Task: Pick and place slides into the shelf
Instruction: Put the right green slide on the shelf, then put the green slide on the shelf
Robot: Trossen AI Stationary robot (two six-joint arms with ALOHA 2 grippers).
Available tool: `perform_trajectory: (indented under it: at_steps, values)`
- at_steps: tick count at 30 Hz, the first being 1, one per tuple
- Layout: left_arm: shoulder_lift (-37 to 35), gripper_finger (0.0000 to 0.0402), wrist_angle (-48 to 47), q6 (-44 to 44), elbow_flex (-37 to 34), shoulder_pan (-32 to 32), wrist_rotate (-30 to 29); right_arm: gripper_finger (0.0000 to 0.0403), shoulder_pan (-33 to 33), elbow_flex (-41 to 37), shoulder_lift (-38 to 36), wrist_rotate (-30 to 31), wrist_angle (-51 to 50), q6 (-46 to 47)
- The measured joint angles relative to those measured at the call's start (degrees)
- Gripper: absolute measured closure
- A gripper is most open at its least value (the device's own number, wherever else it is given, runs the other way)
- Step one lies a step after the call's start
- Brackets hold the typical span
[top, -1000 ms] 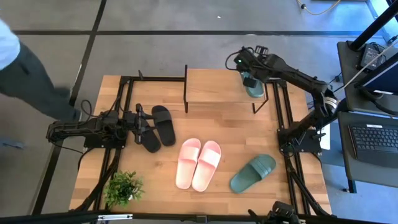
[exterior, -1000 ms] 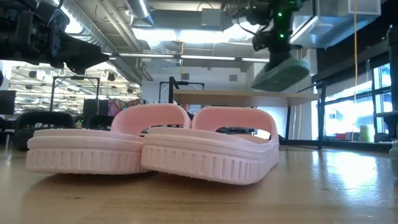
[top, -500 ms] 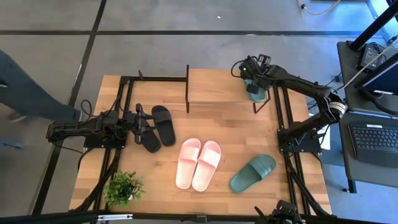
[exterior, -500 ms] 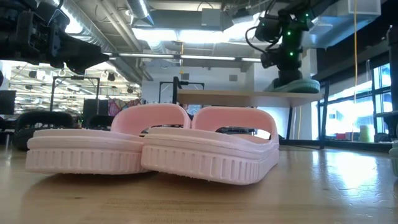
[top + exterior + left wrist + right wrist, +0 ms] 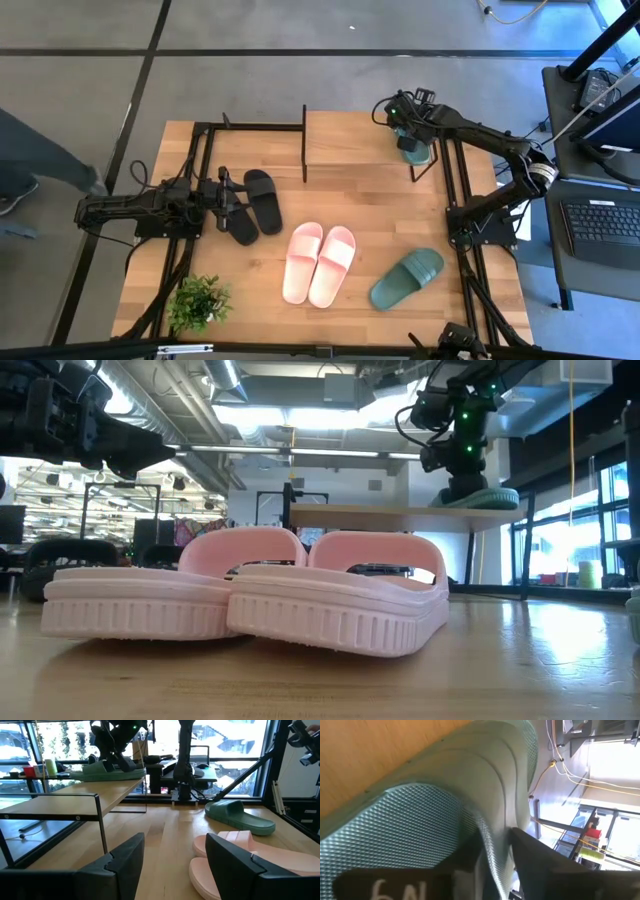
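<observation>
The shelf [image 5: 350, 140] stands at the table's far side. One green slide [image 5: 412, 147] lies flat on the right end of its top board [image 5: 380, 512], with my right gripper [image 5: 405, 128] above it, opening to let it go. The second green slide [image 5: 407, 278] lies on the table near the right edge. The pink pair [image 5: 320, 263] sits side by side in the middle. Two black slides [image 5: 263, 200] lie at the left. My left gripper [image 5: 232, 205] hovers open, level, beside them, partly covering one. My right gripper straddles the green slide's strap, with one finger [image 5: 465, 857] under it and the other [image 5: 535, 860] on top. The fingers come from above, pointing down. The slide's sole rests flat on the shelf's top board [image 5: 475, 498].
A small potted plant [image 5: 197, 300] stands at the near left corner. Black frame rails [image 5: 455, 190] run along both table sides. A person's leg [image 5: 30, 160] shows on the floor left of the table. Bare wood lies between the shelf and the pink pair.
My right gripper has come down toward the shelf and set the green slide, earlier lifted and tilted, flat on the top board's right end. The shelf has slid slightly toward the table's right. The person at the left has walked farther off.
</observation>
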Motion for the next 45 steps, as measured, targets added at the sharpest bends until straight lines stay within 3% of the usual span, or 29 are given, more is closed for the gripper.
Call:
perform_trajectory:
  at_steps: [11,17,23,27,31,34,40,45]
  values:
    - [0.0,0.0198,0.0,0.0,-0.02,-0.01,0.0,0.0207,1.7,1.9,0.13,-0.62,-1.84,-0.04]
    - [0.0,0.0198,0.0,-0.02,-0.01,-0.02,0.0,0.0179,3.0,5.53,0.13,-0.58,-4.88,1.18]
    - [0.0,0.0198,0.0,-0.02,0.0,0.0,0.0,0.0183,4.96,12.46,0.11,-1.22,-20.83,10.85]
    - [0.0,0.0198,0.0,-0.02,-0.01,-0.01,0.0,0.0188,8.78,19.32,0.05,-9.47,-34.45,24.97]
    - [0.0,0.0198,0.0,-0.02,0.0,0.0,0.0,0.0188,15.75,23.91,0.0,-21.22,-42.59,38.32]
    - [0.02,0.0198,0.0,-0.02,-0.02,0.0,0.0,0.0188,23.28,24.46,-0.01,-25.78,-43.27,48.46]
    - [0.0,0.0198,0.0,-0.07,-0.01,0.0,0.01,0.0189,42.02,19.91,0.02,-27.55,-43.24,64.52]
    - [0.02,0.0198,0.0,-0.08,0.0,-0.02,0.02,0.0189,57.04,12.43,0.02,-27.58,-41.08,85.28]
